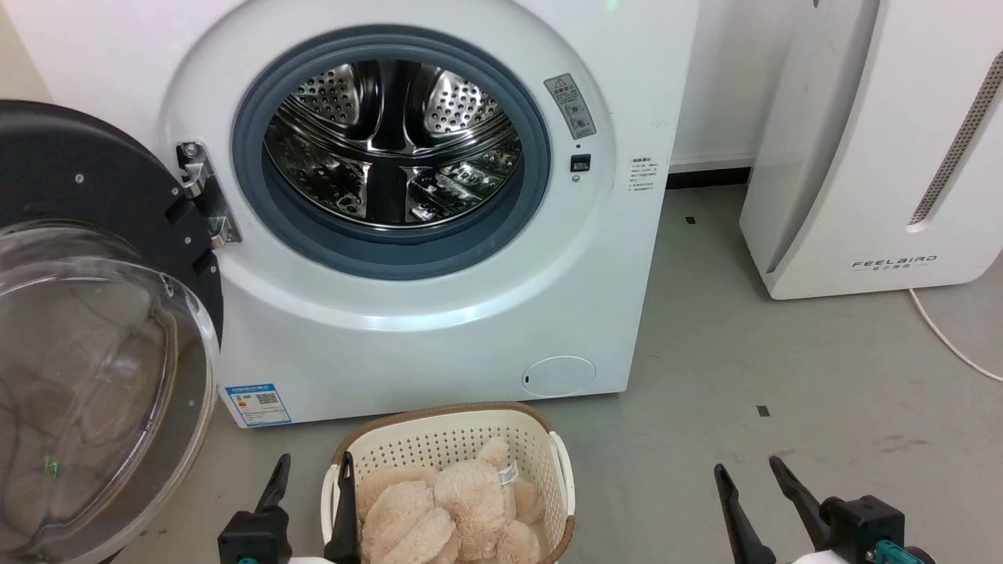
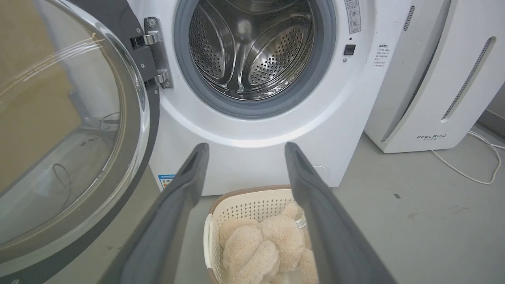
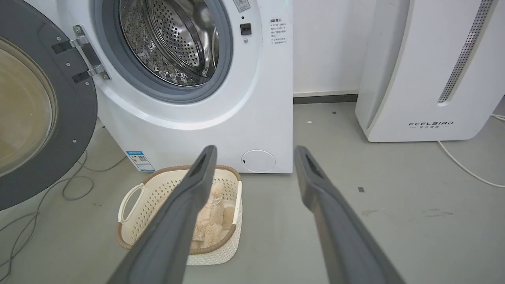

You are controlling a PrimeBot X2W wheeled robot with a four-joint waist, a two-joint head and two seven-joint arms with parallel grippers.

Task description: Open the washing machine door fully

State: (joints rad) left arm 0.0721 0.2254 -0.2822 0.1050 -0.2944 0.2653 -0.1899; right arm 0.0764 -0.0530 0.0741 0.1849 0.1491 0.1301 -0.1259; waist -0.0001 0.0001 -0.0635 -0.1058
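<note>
Left claw, right claw agape, empty; FEELBIRD on white appliance; blue label print illegible.

The left tool and right tool each have two long, tapering dark-grey fingers with a recessed slot near the tip, set on a blocky black base with a teal fitting.
</note>
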